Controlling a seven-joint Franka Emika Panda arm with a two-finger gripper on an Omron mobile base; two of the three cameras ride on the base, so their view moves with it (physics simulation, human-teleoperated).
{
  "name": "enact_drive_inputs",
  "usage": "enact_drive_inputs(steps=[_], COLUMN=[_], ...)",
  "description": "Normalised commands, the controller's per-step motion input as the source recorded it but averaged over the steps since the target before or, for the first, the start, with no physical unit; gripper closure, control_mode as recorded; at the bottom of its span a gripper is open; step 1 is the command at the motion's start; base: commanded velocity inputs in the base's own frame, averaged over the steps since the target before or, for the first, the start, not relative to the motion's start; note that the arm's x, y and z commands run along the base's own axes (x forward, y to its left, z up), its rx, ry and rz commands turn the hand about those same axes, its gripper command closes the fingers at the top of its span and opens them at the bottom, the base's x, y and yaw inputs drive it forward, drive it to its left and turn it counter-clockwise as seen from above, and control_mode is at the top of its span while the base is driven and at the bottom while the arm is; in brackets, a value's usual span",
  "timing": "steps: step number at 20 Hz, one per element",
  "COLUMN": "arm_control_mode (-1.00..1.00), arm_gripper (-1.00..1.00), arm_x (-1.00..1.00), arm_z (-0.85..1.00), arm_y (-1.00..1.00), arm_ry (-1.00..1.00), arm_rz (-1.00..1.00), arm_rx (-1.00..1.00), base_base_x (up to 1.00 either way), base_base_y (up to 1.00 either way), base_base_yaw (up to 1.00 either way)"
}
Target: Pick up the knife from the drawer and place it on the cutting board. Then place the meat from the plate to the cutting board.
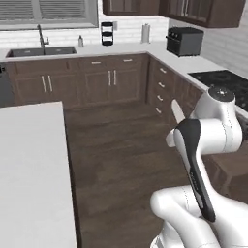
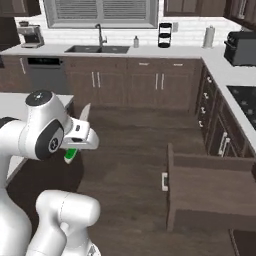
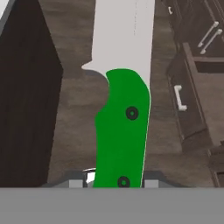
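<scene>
My gripper [image 3: 116, 181] is shut on the knife [image 3: 122, 127]. Its bright green handle sits between the two fingertips [image 3: 76, 181] and its pale blade runs up out of the hand view. From the right base view the knife [image 2: 84, 116] points up beside the wrist, held high over the wooden floor, with my gripper [image 2: 79, 141] around its green end. The blade also shows as the knife [image 1: 178, 112] in the left base view. The drawer [image 2: 210, 192] stands pulled open at the right, well away from the hand. The cutting board, the plate and the meat are out of view.
A white island counter [image 1: 29, 169] lies to the left, with its dark side panel [image 3: 26, 109] close to the hand. Brown cabinets, a sink [image 2: 97, 49], a stovetop [image 1: 225, 80] and a toaster oven [image 1: 184, 40] line the far and right counters. Bare floor [image 1: 121, 150] lies between.
</scene>
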Motion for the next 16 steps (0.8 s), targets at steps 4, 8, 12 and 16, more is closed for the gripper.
enact_drive_inputs(steps=[4, 8, 12, 16], arm_control_mode=[1.00, 1.00, 1.00, 1.00], arm_gripper=[1.00, 1.00, 1.00, 1.00], arm_x=[0.00, 0.00, 0.00, 0.00], arm_z=[0.00, 0.00, 0.00, 0.00], arm_y=[0.00, 0.00, 0.00, 0.00], arm_ry=[0.00, 0.00, 0.00, 0.00], arm_rz=[0.00, 0.00, 0.00, 0.00], arm_rx=[0.00, 0.00, 0.00, 0.00], base_base_x=[-0.13, -0.11, 0.28, 0.95], base_base_y=[0.30, 0.20, 0.21, 0.19], base_base_yaw=[0.73, 0.73, 0.56, 0.24])
